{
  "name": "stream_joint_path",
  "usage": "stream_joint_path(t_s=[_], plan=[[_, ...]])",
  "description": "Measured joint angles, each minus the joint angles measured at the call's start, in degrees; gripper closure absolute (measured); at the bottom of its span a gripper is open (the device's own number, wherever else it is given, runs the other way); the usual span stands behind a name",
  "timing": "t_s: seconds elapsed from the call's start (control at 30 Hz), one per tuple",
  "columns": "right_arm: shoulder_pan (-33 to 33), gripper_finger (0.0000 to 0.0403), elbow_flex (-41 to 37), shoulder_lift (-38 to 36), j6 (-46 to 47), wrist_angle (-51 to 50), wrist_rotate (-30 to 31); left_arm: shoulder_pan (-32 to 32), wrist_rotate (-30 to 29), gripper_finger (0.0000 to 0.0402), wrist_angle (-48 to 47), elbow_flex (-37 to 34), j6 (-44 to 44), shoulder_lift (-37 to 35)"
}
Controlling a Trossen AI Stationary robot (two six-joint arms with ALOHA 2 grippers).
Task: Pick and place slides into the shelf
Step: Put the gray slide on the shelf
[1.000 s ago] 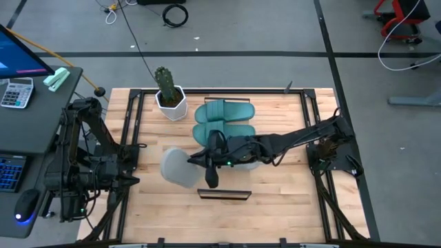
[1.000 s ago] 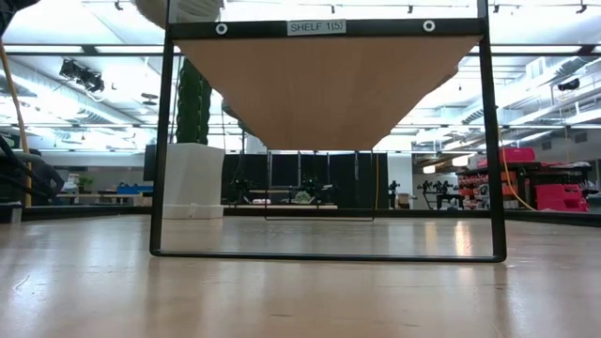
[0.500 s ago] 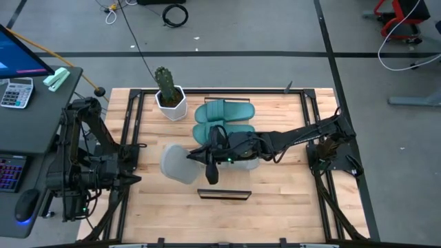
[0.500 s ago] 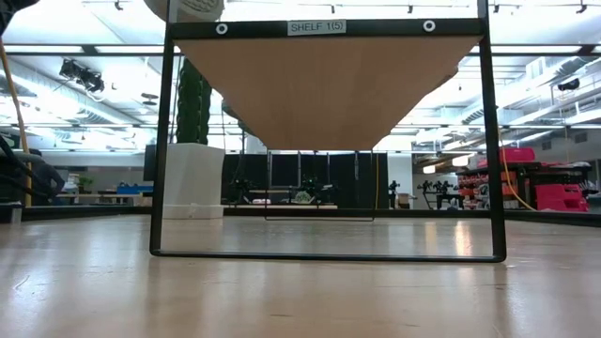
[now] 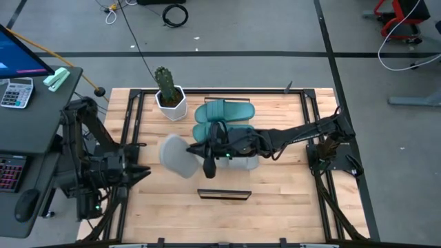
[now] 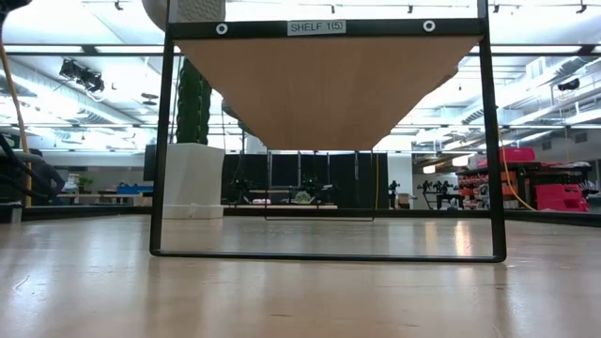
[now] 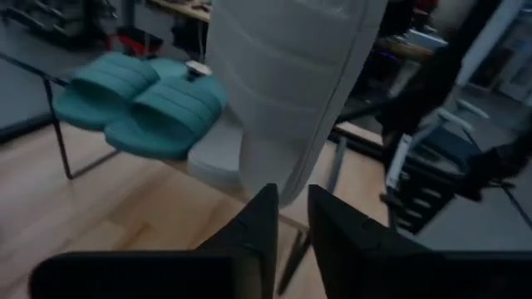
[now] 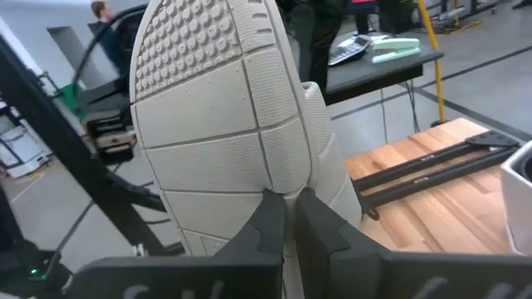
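Note:
The shelf [image 5: 227, 183] runs down the table's middle; in the low view I see its board [image 6: 324, 89] from below. Two teal slides [image 5: 224, 120] [image 7: 137, 104] and one grey slide [image 5: 247, 161] [image 7: 218, 155] lie on it. My right gripper [image 5: 209, 157] reaches in from the table's right and is shut on another grey slide [image 5: 178, 156] [image 7: 287, 91], held in the air left of the shelf. My left gripper [image 7: 289, 208] [image 5: 143, 170] is open by a narrow gap. It stands just left of that slide's lower end, apart from it in the high view. My right gripper pinches a thin side edge [image 8: 288, 188] of the grey slide between its two fingers, coming level from the table's right. The slide stands on edge, lifted clear, its studded sole [image 8: 199, 91] toward the wrist camera. Whether that edge is strap or sole rim, I cannot tell.
A potted cactus [image 5: 167, 95] [image 6: 192, 141] stands at the table's far left, beside the shelf's far end. Black frame rails [image 5: 131, 131] run along the table's left and right sides. A desk with a calculator [image 5: 15, 93] stands beyond the left edge.
The held grey slide has shifted a little toward the table's far edge in my right gripper, staying clear of the table. My left arm has swung toward the table's right and far side, closer to the slide.

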Motion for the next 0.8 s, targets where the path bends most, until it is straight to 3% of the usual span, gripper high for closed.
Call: stream_joint_path(t_s=[0.13,0.33,0.47,0.8], plan=[[-0.91,0.0389,0.0,0.0,1.41,0.09,0.05,3.37,-0.69,0.0283,4.32,0.0,7.52,0.0],[-0.94,0.039,0.0,0.01,2.55,3.0,-1.49,5.68,-6.51,0.0218,8.36,0.0,14.96,0.0],[-1.19,0.039,0.0,0.03,4.75,6.72,-3.21,6.01,-6.06,0.0187,8.64,0.0,18.25,0.0],[-2.35,0.039,0.0,0.07,8.31,18.62,-4.74,7.11,-5.56,0.0186,9.96,0.0,30.64,0.0]])
